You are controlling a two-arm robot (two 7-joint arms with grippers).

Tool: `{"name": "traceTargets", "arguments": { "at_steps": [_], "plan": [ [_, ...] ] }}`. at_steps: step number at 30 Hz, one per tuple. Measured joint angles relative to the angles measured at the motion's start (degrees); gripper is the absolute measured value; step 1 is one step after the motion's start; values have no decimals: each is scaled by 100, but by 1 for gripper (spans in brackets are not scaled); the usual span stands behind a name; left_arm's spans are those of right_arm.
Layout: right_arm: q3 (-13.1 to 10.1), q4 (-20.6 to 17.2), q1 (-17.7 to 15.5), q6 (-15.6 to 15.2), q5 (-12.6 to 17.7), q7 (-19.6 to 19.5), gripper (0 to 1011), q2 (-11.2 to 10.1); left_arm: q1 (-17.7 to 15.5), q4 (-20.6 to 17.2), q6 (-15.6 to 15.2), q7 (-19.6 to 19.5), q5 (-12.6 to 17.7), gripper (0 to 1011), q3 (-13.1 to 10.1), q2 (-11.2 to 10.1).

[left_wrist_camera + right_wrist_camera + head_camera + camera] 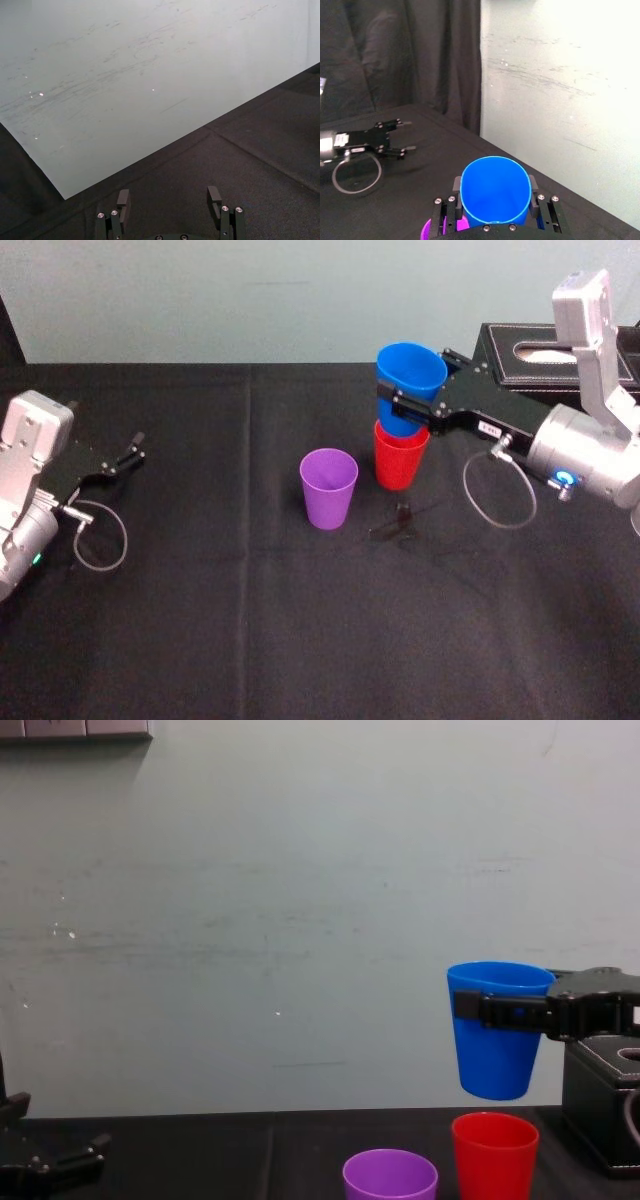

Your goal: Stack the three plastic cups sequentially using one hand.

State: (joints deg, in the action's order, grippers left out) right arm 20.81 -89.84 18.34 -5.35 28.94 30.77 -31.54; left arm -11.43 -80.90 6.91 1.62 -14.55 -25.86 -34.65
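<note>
Currently gripped: a smooth, tapered blue plastic cup (410,368), pinched across its upper wall by the black two-finger right gripper (408,405), one finger pressed to each side.
Height of the load: the blue plastic cup (495,1045) hangs mouth up, clear of the table. In the chest view its base sits just above the rim below, with a thin gap between them.
Under the gripper: a tapered red plastic cup (400,455), upright on the black tablecloth (200,590), straight beneath the held cup and not touching it.
Down and to the left of the gripper: a tapered purple plastic cup (328,487), upright on the cloth, near the red plastic cup (493,1155) but apart from it.
Behind the gripper's arm: a black box with a stitched edge and an opening in its top (540,352), at the far right of the table.
Other arm: the left gripper (168,200) is held above the table's left side, well apart from the cups, fingers spread with nothing between them.
</note>
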Motion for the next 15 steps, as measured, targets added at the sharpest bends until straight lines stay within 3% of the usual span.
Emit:
{"name": "traceTargets", "arguments": {
  "at_steps": [7,15],
  "plan": [
    [132,493,343,4,31,-31,723,183,0,0,0,0,0,1005,0,0],
    [215,862,458,219,-20,-52,723,319,0,0,0,0,0,1005,0,0]
  ]
}}
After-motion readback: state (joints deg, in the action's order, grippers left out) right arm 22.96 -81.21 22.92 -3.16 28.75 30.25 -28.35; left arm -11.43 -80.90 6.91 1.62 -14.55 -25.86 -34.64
